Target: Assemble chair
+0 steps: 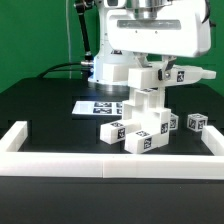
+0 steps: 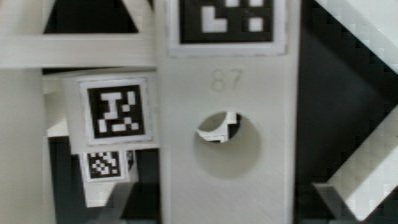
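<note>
From outside, we see the chair (image 1: 146, 118) standing tall on the black bench (image 1: 40, 100). Its long side lies across the top, nearly level. The hand (image 1: 150, 72) pinches its top.

From the wrist, we see a chair post (image 2: 249, 100) with a round hole (image 2: 215, 128), very close.

Claw (image 1: 152, 66) up top, and directly beneath it the chair (image 1: 146, 118) stands on the table (image 1: 50, 100). Down to the exterior view's right of the claw lies a loose piece (image 1: 110, 131); near it, apart from the chair, a second loose piece (image 1: 195, 122). Behind and below the claw, the marker board (image 1: 98, 105) lies flat. In front, the border rail (image 1: 110, 163) runs across.
</note>
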